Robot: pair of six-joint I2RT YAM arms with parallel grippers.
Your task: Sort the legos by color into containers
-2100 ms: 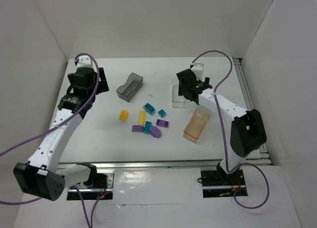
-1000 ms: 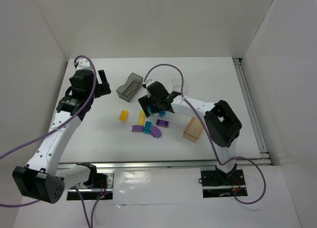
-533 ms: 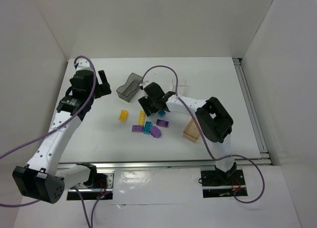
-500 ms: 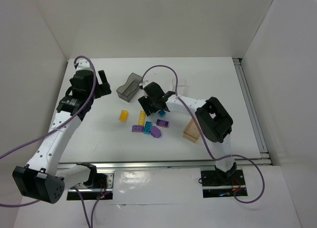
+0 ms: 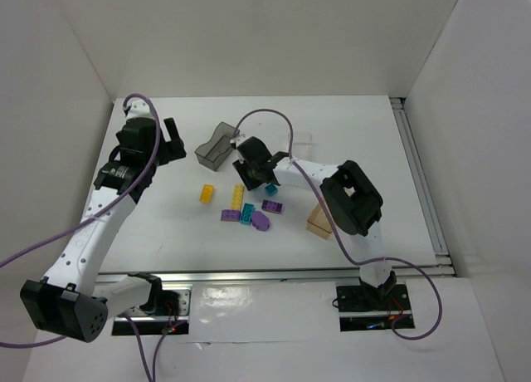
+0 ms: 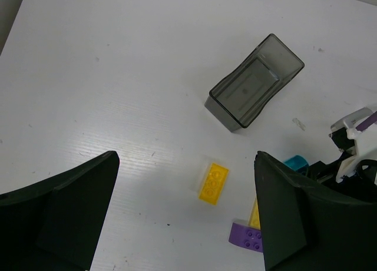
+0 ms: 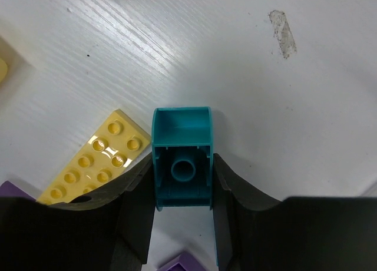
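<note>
Bright, even overhead light washing white table (image 5: 348,133); shadows falling short, soft. Glare shining off metal rail (image 5: 265,299) at near edge. Wrist views rendering sharp at centre; dark fingers (image 6: 53,218) near lens reading featureless, perhaps slightly out of focus.

The table (image 5: 166,232) lies open at lower left and far right of the top view; mid-frame a yellow plate (image 7: 100,162) and dark bin (image 5: 217,144) hem the right gripper (image 7: 182,165), a teal brick (image 7: 181,147) filling its gap

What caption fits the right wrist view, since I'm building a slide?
Right gripper clamps an underside-up teal brick beside a yellow plate.
</note>
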